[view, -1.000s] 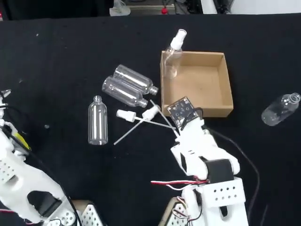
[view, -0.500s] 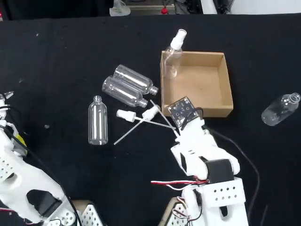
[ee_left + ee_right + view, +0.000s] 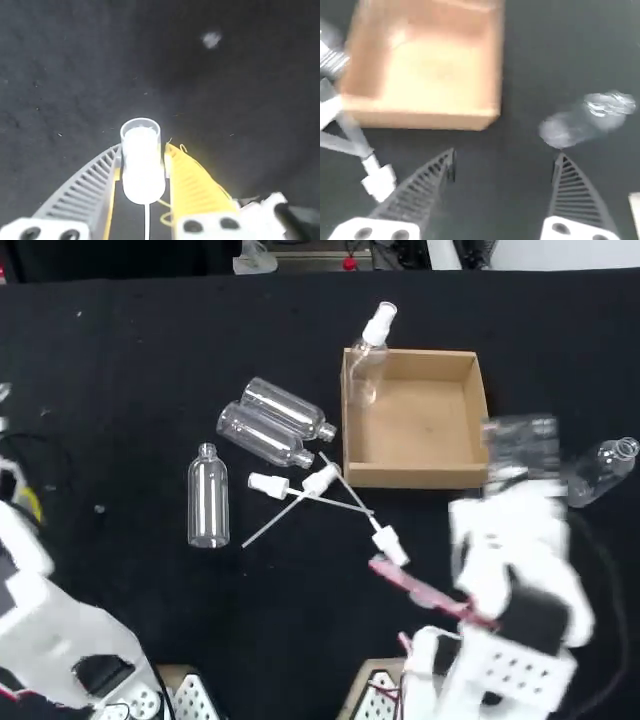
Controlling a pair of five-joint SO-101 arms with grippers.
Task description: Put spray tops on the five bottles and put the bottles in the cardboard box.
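Wide-spread end effector [image 3: 506, 153] near cardboard box [image 3: 420, 117] and bottle [image 3: 587, 117].

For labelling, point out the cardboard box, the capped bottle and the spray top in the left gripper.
cardboard box [image 3: 417, 478]: high view, near wall.
capped bottle [image 3: 364, 365]: high view, clear body.
spray top [image 3: 142, 162]: left wrist view, white head.

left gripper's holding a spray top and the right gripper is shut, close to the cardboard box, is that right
No: the right gripper is open, jaws spread wide with nothing between them, as the right wrist view shows. The left gripper does hold a spray top, and the cardboard box is close to the right one.
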